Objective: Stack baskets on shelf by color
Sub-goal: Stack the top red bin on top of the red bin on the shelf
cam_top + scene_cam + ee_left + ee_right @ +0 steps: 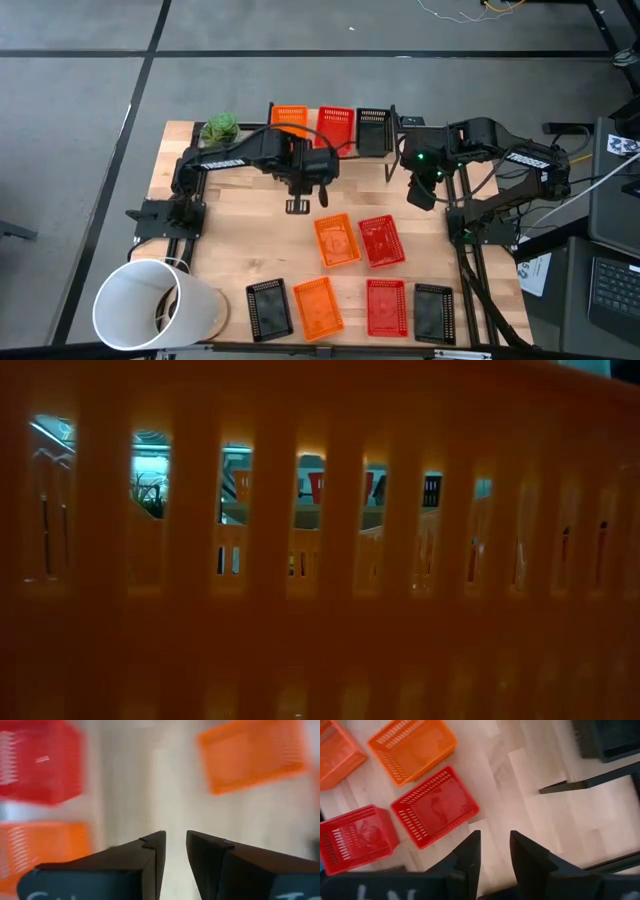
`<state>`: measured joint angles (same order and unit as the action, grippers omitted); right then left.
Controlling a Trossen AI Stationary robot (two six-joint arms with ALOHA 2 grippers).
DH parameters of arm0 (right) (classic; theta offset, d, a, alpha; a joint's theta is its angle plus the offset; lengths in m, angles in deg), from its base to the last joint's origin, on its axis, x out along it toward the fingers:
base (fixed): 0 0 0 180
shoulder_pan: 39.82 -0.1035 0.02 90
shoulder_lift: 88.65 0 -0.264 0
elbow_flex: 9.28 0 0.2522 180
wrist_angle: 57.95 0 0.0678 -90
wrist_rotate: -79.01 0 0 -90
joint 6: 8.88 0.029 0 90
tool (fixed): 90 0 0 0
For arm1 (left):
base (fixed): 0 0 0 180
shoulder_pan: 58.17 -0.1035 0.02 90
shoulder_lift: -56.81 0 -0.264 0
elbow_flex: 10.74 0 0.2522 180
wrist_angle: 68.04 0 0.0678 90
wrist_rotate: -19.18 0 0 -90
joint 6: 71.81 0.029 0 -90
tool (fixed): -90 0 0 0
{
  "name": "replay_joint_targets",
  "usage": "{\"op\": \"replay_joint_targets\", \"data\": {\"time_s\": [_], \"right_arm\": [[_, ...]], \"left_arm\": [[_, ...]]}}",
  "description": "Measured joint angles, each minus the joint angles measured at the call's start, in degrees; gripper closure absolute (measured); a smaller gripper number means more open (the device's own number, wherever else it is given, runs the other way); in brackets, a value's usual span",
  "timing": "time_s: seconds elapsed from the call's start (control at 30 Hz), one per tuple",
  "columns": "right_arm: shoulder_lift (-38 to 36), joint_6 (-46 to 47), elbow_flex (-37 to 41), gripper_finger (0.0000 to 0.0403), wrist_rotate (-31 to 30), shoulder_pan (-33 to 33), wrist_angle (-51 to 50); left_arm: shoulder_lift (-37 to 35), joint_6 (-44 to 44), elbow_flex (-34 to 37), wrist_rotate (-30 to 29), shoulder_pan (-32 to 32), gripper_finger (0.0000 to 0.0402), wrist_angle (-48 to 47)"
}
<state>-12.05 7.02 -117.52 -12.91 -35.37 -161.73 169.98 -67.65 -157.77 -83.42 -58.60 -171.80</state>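
Observation:
The shelf point(330, 148) stands at the table's far edge and carries an orange basket point(290, 115), a red basket point(336, 125) and a black basket point(373, 127) side by side. On the table lie an orange basket point(336, 240) and a red basket point(381, 240) in the middle. Along the near edge are a black basket point(268, 306), an orange one point(318, 305), a red one point(386, 305) and another black one point(434, 312). My left gripper point(298, 205) point(175, 840) hangs part open over bare wood in front of the shelf. My right gripper point(422, 195) point(495, 840) is part open right of it, holding nothing.
A large white bucket point(150, 305) lies at the near left corner and a green plant point(220, 128) sits at the far left. An orange basket wall point(320, 560) fills the low view. Bare wood point(240, 230) lies left of the middle baskets.

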Motion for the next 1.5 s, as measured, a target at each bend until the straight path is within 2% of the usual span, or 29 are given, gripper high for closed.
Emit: {"op": "replay_joint_targets", "data": {"time_s": [0.13,0.2,0.33,0.43,0.57,0.7,0.87,1.03,1.27,1.37,1.5], "right_arm": [[0.0,3.2,0.0,0.03,0.0,-5.3,0.0],[0.0,3.7,0.0,0.03,0.0,-8.5,0.0],[-0.7,3.8,0.6,0.03,-0.4,-15.0,0.1],[-3.0,8.5,4.6,0.03,-4.5,-19.5,0.7],[-8.0,19.4,14.7,0.03,-10.1,-24.8,2.5],[-12.4,28.2,25.5,0.03,-8.1,-29.1,8.5],[-14.8,30.2,33.9,0.03,-7.0,-32.3,18.8],[-14.7,27.2,37.1,0.03,-7.1,-33.5,27.3],[-14.5,24.1,38.7,0.03,-7.4,-33.9,32.4],[-14.3,24.1,38.7,0.03,-7.9,-33.9,33.1],[-13.9,24.1,38.7,0.03,-10.9,-33.9,34.2]], "left_arm": [[-2.0,4.9,0.0,13.3,-0.1,0.0333,0.0],[-3.1,6.4,0.0,18.2,-0.6,0.0333,0.0],[-6.4,8.7,1.2,22.6,-1.4,0.0333,0.0],[-10.6,8.3,5.0,22.6,-1.5,0.0333,0.1],[-17.2,5.4,14.8,22.6,-1.2,0.0333,0.5],[-24.0,2.5,27.8,22.6,0.4,0.0333,4.7],[-32.6,2.0,44.9,23.9,1.6,0.0333,16.3],[-42.4,-1.9,60.3,26.8,1.6,0.0333,31.1],[-54.4,-7.1,79.3,24.9,1.6,0.0333,52.9],[-56.7,-7.2,85.4,24.0,1.6,0.0333,61.4],[-56.9,-7.7,90.5,24.1,1.6,0.0333,68.0]]}}
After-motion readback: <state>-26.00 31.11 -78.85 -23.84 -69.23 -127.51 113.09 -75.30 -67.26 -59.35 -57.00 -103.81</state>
